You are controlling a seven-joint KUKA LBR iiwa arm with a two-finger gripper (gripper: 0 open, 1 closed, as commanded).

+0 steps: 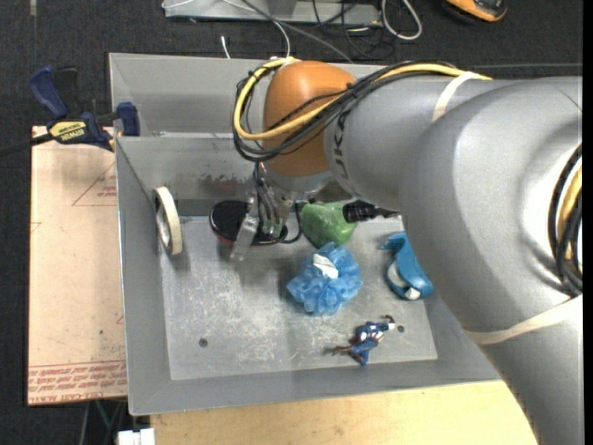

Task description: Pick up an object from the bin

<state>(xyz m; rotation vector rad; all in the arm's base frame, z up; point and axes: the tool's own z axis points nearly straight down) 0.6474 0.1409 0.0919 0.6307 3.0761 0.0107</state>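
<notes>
Approach step: gripper (250, 234) low at a black round thing (224, 217) by the back of the grey bin (139, 248).
Cannot tell how wide open, nor whether anything held. Green lump (326, 222) just to the right, blue mesh sponge (324, 282) in front. Next, likely: settling round the black round thing's edge, clear of the green lump, closing, lifting straight.

The grey bin (232, 327) carries six things on its floor. A black disc (222, 217) lies just beside the gripper (246, 237), to its view-left. A tape roll (168, 220) stands on edge further that way. To the gripper's view-right sits a green lump (326, 222). Below-right lie a blue mesh puff (323, 282) and, beyond it, a blue curved piece (405, 269). A toy figure (364, 340) lies farthest.
</notes>
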